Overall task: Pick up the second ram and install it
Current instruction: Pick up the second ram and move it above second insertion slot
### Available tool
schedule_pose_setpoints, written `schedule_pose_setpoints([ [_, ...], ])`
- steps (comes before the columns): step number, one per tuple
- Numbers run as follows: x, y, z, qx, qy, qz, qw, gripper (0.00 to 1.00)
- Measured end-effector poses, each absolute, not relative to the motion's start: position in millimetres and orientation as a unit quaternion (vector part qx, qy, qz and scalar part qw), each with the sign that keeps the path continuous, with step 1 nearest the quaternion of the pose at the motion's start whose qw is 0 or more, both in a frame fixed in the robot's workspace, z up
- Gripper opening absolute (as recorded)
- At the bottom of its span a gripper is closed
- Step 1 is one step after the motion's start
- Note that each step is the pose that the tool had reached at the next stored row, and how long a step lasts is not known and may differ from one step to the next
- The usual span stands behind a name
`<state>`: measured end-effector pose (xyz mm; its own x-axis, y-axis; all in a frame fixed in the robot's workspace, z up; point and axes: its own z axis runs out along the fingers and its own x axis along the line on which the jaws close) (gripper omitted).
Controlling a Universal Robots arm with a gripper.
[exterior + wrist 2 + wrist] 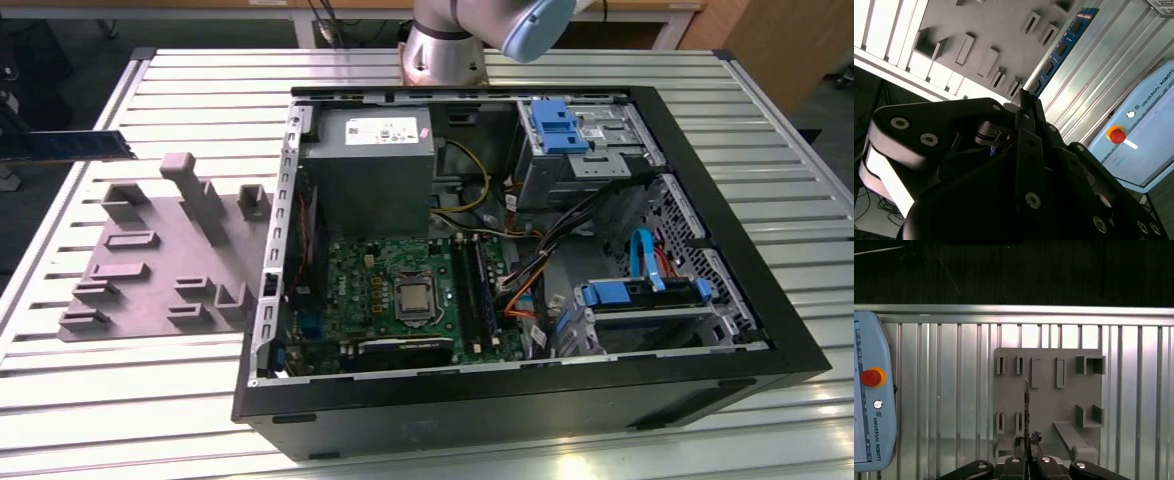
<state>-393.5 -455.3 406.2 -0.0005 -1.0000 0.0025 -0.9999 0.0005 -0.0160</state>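
Item 1, end effector (pixel 1027 441): you had it closed on the second ram (pixel 1064 42), black fingers (pixel 1030 131) pinching one end of the stick. The rest of the board stuck straight out beyond the fingertips.

Item 2, second ram: a slim, dark board with black chips, seen edge-on in the first wrist view. In the exterior view it hung at the far left, over the left edge of the worktop (pixel 174 400). It was just left of the fixture tray (pixel 147 270) and well apart from the computer case (pixel 534 385). You could not tell how high it sat above the slats.

Item 3, fixture tray: a grey plate with raised blocks and narrow slots. It lay flat on the slatted metal worktop, left of the case.

Item 4, computer case: a black tower on its side with the panel off. The green motherboard (pixel 400 290) was exposed, with long black slots (pixel 477 290) toward its right side. Whether any slot held a stick could not be made out.

Item 5, teach pendant (pixel 1144 125): pale blue with a red button (pixel 1116 134), lying on the worktop near the tray.

Item 6, arm (pixel 441 45): its base stood at the far edge of the worktop, behind the case.
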Motion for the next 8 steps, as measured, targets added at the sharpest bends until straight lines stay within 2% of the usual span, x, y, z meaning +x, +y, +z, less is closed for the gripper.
schedule_pose_setpoints([
  [8, -385.7, -455.3, 406.2, -0.707, 0.707, -0.007, 0.005, 0.14],
])
